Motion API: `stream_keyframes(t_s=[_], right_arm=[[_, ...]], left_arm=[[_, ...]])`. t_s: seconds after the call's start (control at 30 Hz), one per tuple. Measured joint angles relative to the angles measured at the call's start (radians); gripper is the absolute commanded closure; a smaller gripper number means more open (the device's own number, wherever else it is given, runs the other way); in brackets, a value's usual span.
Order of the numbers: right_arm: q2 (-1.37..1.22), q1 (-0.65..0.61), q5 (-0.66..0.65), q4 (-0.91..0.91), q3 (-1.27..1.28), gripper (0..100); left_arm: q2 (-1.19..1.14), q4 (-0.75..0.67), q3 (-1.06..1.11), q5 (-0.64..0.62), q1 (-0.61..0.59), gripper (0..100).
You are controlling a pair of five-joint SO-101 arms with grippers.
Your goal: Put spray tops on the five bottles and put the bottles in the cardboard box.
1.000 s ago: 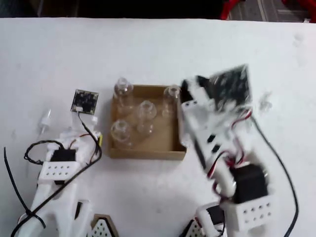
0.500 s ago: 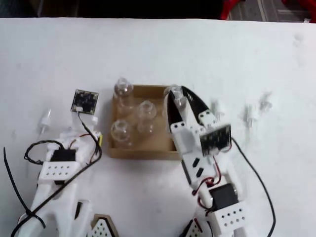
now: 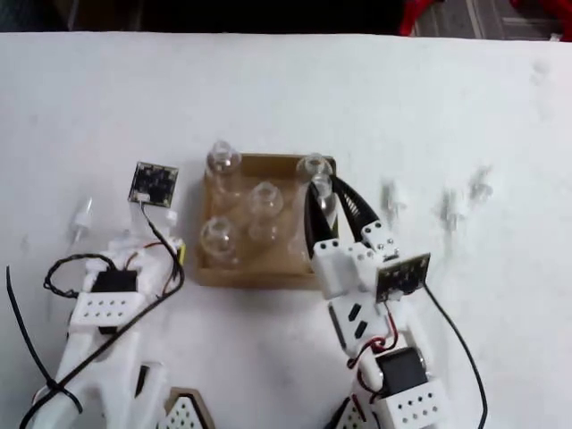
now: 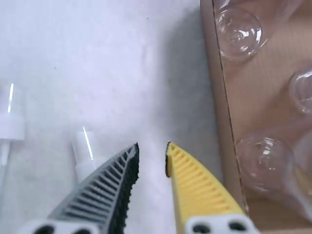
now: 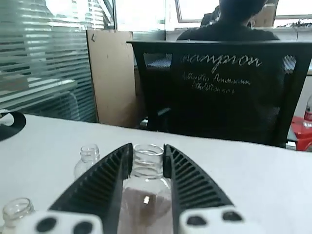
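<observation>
Looking at a shallow brown cardboard box [image 3: 259, 273] on the white tabletop [image 3: 268, 89], loaded with clear round-bodied bottles [image 3: 265, 201] with bare open necks. Got the right claw [image 5: 147, 145], black with ridged fingers, closed snug around the neck of a bottle [image 5: 147, 163], standing upright at the box's right side, just nearer than the one in the far right corner. Over at the left claw [image 4: 152, 150]: one grey ridged finger, one yellow, parted by just a narrow gap, holding nothing, hanging above the tabletop just beside the box wall. Also spotting a white spray top [image 4: 82, 148] with a thin clear tube, lying right next to the grey finger.
</observation>
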State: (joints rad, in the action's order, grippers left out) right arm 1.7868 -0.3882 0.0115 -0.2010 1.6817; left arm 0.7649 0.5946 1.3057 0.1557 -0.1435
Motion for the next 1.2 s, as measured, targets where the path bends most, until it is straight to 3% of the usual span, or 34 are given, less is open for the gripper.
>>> stream_keyframes(t_s=[0.27,0.53,0.87,1.2], right_arm=[[0.017,0.009,0.002,-0.147,0.0,98.3],[0.017,0.009,0.005,-0.183,0.0,98.3],[0.003,0.003,0.009,0.064,0.002,98.3],[-0.002,0.002,0.009,0.074,0.002,98.3]], left_arm=[[0.0,0.0,0.0,0.0,0.0,91],[0.0,0.0,0.0,0.0,0.0,91],[0.0,0.0,0.0,0.0,0.0,91],[0.0,0.0,0.0,0.0,0.0,91]])
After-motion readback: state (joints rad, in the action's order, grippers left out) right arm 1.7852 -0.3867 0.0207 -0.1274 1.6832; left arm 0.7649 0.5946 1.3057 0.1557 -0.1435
